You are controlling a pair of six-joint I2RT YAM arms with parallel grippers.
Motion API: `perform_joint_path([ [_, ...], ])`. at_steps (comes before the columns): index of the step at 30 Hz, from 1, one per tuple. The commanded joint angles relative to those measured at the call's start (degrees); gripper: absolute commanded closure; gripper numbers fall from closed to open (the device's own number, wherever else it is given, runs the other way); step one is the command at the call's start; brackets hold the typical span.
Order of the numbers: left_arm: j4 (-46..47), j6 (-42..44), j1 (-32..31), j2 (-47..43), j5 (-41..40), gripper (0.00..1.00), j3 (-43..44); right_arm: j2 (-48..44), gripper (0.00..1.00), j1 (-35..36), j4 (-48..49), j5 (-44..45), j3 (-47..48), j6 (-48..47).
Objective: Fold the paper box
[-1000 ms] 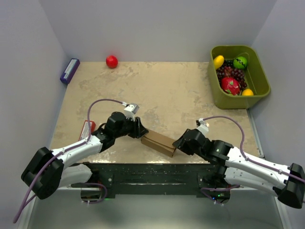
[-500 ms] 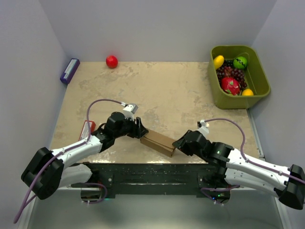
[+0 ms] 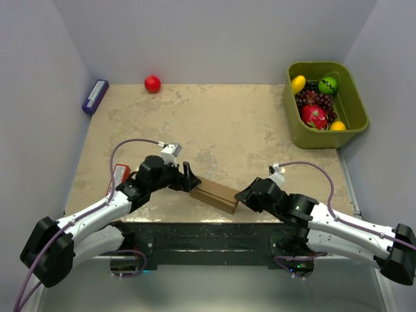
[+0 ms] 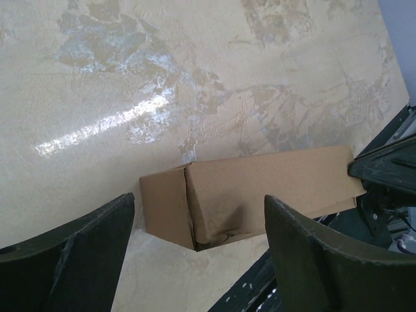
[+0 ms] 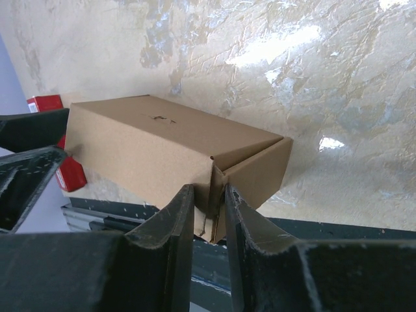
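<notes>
Your wrist view alone shows right gripper [image 5: 208, 195] pinching the paper box [image 5: 149, 143] flap (arm low); left gripper [image 4: 198, 208] spread before it.

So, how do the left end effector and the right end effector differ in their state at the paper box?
The left end effector is open wide, while the right end effector is nearly shut. The left one grips nothing; the right one pinches a thin edge at a corner of the paper box. Both face the same box, from opposite ends.
</notes>
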Motion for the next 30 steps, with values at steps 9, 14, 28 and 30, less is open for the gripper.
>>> perform_joint_path([
  [9, 4.4, -3.58, 4.92, -2.01, 6.22, 0.3, -4.62, 2.61, 0.96, 0.61, -12.59, -0.3, -2.28, -1.41],
  [14, 5.99, -4.46, 5.35, -0.43, 7.55, 0.52, -6.46, 2.43, 0.97, 0.69, -12.94, 0.05, -2.19, -1.41],
  [28, 11.26, -4.57, 5.53, 1.42, 11.5, 0.82, -12.98, -1.0, 0.95, 0.69, -14.09, 3.47, 0.35, -2.63],
  [30, 9.42, -3.33, 5.44, 1.51, 11.5, 0.83, -11.66, -0.91, 0.91, 0.61, -13.56, 4.18, 1.66, -3.6],
])
